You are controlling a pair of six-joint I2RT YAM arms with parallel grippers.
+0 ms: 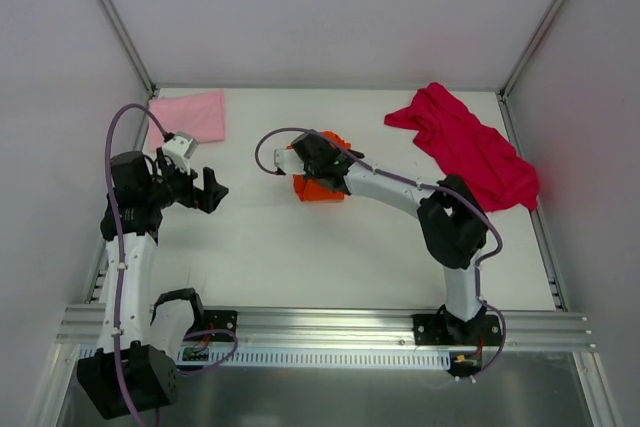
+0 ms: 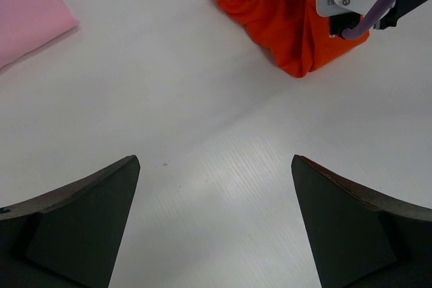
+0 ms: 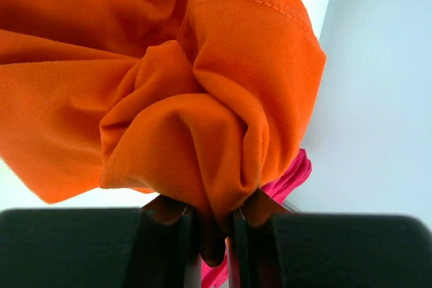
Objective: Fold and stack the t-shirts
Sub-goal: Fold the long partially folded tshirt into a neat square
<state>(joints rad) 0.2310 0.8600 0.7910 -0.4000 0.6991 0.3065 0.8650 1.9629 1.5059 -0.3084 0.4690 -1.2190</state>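
Right gripper (image 3: 212,224) has its fingers squeezed shut on a bunched fold of the orange t-shirt (image 3: 169,99), which sits crumpled in the middle of the table (image 1: 300,247). Left gripper (image 2: 214,161) is spread wide, holding nothing, hovering nearby. Pink t-shirt (image 1: 190,112) lies flat far left, crimson t-shirt (image 1: 465,147) rumpled far right.

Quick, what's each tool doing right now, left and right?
Left tool: open, holding nothing.
Right tool: closed on the orange t-shirt.
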